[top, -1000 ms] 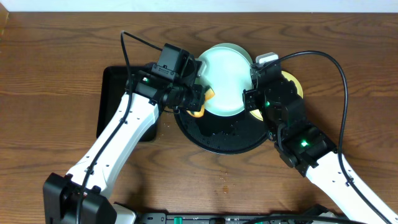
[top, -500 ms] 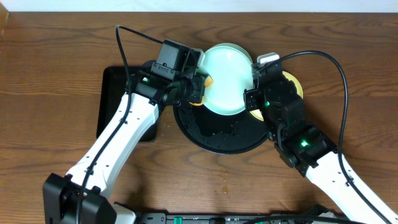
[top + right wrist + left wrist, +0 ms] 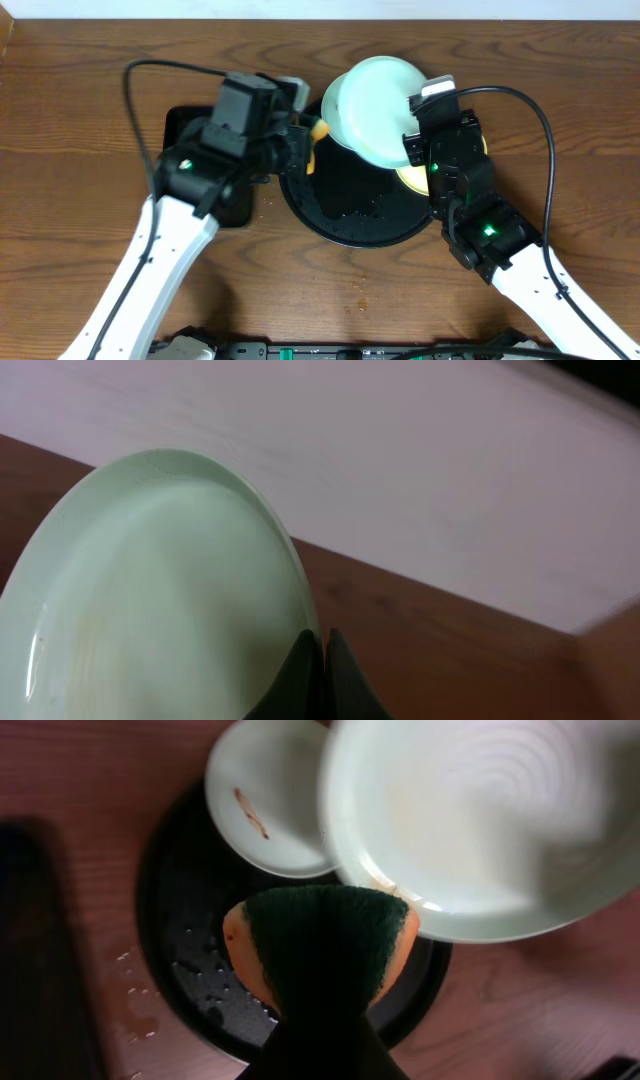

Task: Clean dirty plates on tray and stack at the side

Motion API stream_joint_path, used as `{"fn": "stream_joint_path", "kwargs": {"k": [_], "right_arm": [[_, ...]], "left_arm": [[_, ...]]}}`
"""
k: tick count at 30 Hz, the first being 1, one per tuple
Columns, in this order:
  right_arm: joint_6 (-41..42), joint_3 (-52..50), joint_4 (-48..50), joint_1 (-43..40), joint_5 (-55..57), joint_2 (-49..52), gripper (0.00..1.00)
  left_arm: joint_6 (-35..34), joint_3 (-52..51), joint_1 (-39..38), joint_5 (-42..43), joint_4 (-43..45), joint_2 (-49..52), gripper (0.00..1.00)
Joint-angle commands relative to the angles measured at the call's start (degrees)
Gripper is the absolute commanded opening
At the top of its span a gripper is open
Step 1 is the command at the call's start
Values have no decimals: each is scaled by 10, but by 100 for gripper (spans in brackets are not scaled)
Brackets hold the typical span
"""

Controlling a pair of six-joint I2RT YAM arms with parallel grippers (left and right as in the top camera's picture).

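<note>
My right gripper (image 3: 414,140) (image 3: 322,645) is shut on the rim of a pale mint-blue plate (image 3: 372,105) (image 3: 160,590). It holds the plate tilted above the back of the round black tray (image 3: 345,218). My left gripper (image 3: 303,140) (image 3: 322,1020) is shut on an orange sponge with a green scrub face (image 3: 317,132) (image 3: 325,945), just left of that plate and apart from it. A pale yellow plate (image 3: 412,180) lies at the tray's right, partly under my right arm. The left wrist view shows a brown smear on a third, pale plate. That third plate is at the back of the tray, partly under the held plate.
A narrower black rectangular tray (image 3: 180,135) lies on the wood table to the left, under my left arm. Water drops dot the round tray's floor (image 3: 195,970). Small wet spots sit on the table in front of the tray (image 3: 360,292).
My left arm has swung left and pulled the sponge off the mint plate. My right gripper has moved the plate slightly back and to the right.
</note>
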Motion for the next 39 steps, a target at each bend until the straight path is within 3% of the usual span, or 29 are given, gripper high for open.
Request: {"fn": "stream_joint_path", "kwargs": {"k": [1, 7, 14, 19, 24, 27, 31, 34, 39], "right_arm": [[-88, 12, 11, 6, 103, -10, 1], [-197, 12, 62, 85, 193, -8, 1], [-340, 12, 141, 195, 330, 51, 1], [-328, 12, 145, 196, 354, 100, 1], [-211, 12, 144, 144, 340, 105, 1], [-164, 13, 113, 101, 263, 86, 1], [-32, 34, -26, 10, 93, 56, 2], [87, 62, -125, -126, -112, 45, 1], [171, 64, -122, -332, -346, 56, 1]], "left_arm": [[-49, 20, 26, -49, -26, -25, 8], [-52, 10, 61, -63, -97, -16, 8], [-52, -9, 87, -62, -121, 2, 8], [-51, -9, 89, -62, -121, 4, 8], [-51, -9, 89, -62, -121, 4, 8], [-51, -9, 89, -62, -121, 4, 8], [-51, -9, 89, -62, -121, 4, 8], [-51, -9, 89, -62, -121, 7, 8], [-44, -9, 89, -62, -123, 15, 8]]}}
